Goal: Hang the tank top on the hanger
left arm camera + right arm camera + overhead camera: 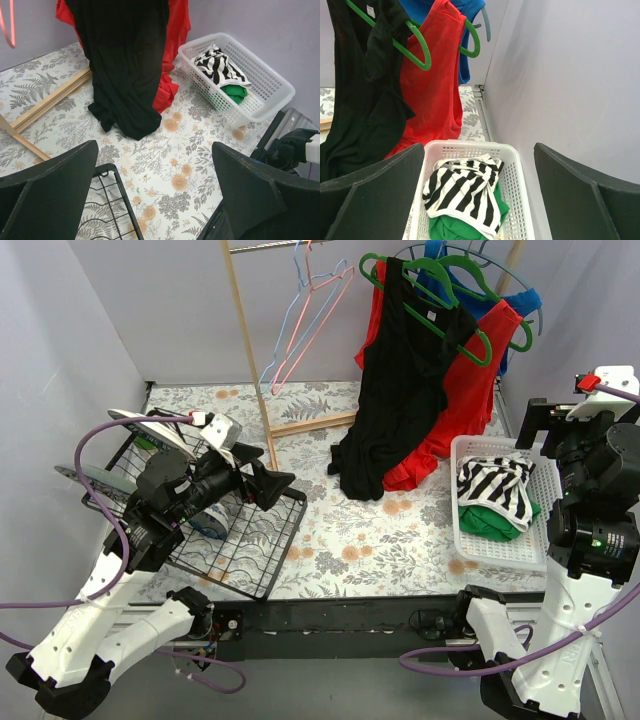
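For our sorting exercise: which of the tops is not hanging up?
The striped tank top: it lies crumpled in the white basket, while the black top and red top hang from green hangers.

Striped tank top [218, 67] bunched in white basket [266, 82], over green fabric [234, 92], possibly another garment.

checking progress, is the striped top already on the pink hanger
No, the striped top lies crumpled in the white basket, while the pink hanger hangs bare.
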Motion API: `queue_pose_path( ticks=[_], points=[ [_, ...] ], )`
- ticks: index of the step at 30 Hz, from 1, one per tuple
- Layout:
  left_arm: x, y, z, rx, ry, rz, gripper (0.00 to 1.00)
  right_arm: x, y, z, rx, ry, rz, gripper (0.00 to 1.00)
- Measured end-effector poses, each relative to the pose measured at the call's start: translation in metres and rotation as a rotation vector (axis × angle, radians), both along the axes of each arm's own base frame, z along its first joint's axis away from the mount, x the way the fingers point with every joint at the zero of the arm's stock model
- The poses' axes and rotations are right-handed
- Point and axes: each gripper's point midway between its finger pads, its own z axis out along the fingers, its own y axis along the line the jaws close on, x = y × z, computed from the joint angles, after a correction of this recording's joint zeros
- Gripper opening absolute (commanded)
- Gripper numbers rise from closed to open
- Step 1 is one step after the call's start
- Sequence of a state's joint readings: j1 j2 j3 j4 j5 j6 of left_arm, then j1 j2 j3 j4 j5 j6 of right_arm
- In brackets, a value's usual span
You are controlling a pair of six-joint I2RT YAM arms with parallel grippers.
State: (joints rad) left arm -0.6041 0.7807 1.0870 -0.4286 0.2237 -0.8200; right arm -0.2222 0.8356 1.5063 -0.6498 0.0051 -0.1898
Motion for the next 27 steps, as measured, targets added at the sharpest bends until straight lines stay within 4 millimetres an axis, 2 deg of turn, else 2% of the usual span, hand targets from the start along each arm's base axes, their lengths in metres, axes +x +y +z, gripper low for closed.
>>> queue_pose_path(
  ticks=[10, 12, 14, 18, 22, 26, 27],
  points=[
    [0.000, 0.000, -0.003, 0.002, 0.009, 0.000, 0.98, 0.001, 0.000, -0.003, -0.020, 0.011, 0.006, 0.98],
    [0.000, 0.000, -0.007, 0.004, 0.019, 0.000, 0.98, 0.003, 0.001, -0.009, -0.039, 0.027, 0.025, 0.98],
    [0.000, -0.001, -0.011, 0.005, 0.027, -0.001, 0.98, 0.005, 0.009, -0.022, -0.090, 0.058, 0.087, 0.96],
    [0.001, -0.004, -0.020, 0.002, 0.047, -0.005, 0.98, 0.010, 0.023, -0.075, -0.172, 0.178, 0.222, 0.91],
    [0.002, -0.007, -0.037, 0.007, 0.083, -0.013, 0.98, 0.020, 0.025, -0.147, -0.182, 0.358, 0.301, 0.89],
    [0.001, -0.009, -0.050, 0.007, 0.110, -0.022, 0.98, 0.022, 0.020, -0.227, -0.157, 0.551, 0.323, 0.85],
    [0.000, -0.009, -0.053, 0.006, 0.116, -0.025, 0.98, 0.020, 0.019, -0.241, -0.150, 0.587, 0.325, 0.85]
  ],
)
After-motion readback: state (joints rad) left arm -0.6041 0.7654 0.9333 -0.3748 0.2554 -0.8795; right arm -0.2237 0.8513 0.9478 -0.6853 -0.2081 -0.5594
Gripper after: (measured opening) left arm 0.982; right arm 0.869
